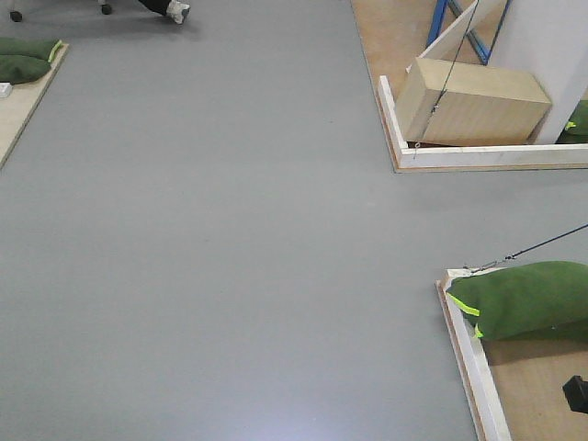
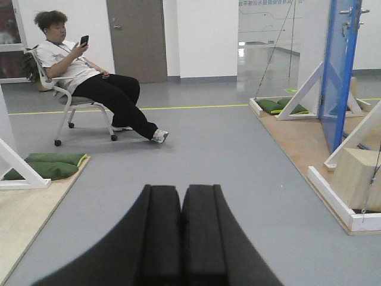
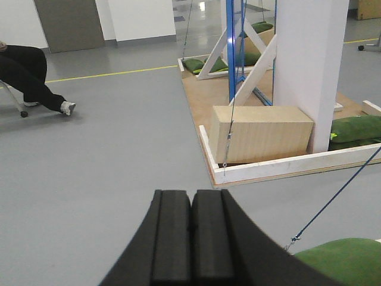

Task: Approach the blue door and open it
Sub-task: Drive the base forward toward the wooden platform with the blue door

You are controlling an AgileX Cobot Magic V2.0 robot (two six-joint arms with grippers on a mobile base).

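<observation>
The left hand [image 2: 180, 235] and right hand [image 3: 191, 235] both closed tight, empty; the blue door [image 2: 338, 71] stands well off, ahead-right on its wooden platform [image 2: 292, 134]; the sound approach, I'd judge, is to drive across the grey floor [image 1: 230, 230] first, skirting the wooden box [image 3: 262, 134], before reaching.

The blue door [image 2: 341, 77] looks glossy, the floor [image 1: 230, 230] matt, the box [image 3: 262, 140] wooden.

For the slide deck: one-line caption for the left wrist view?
Left gripper shut in foreground; blue door far right, seated person with phone at left.
</observation>
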